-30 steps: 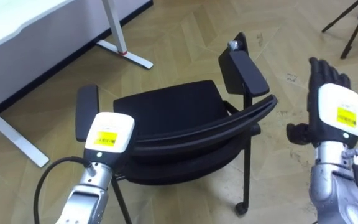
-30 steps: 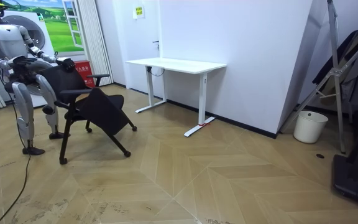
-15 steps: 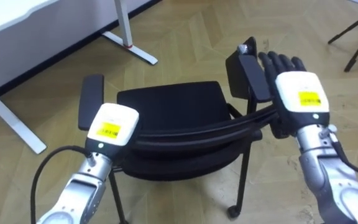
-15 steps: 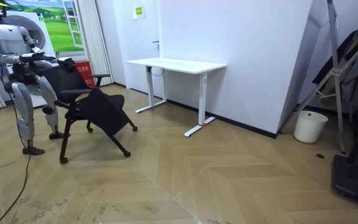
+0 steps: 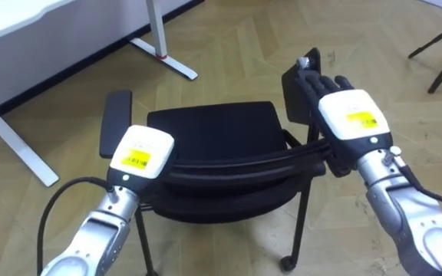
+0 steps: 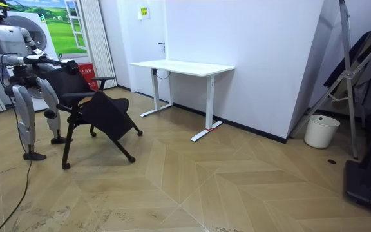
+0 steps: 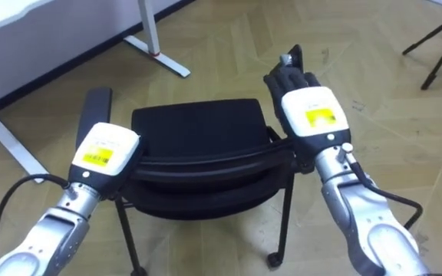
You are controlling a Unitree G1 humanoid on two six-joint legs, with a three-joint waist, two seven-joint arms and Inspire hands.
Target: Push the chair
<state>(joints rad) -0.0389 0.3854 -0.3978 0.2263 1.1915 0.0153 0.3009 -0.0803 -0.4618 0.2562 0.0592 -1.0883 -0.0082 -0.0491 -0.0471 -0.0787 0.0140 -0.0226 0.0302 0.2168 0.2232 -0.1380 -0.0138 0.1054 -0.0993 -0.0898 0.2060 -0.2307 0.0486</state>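
Chair [image 5: 209, 134] is standing on the floor [image 5: 236, 46] near the desk [image 5: 6, 38]; right hand [image 5: 347, 123], flat-fingered, and left hand [image 5: 140, 153], grip untellable, are resting on its backrest [image 5: 236, 165], seemingly bracing to push.

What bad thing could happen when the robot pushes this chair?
The chair might bump the white desk leg ahead. The right hand sits far out by the armrest, the left hand on the backrest, so an uneven push could swing the chair sideways.
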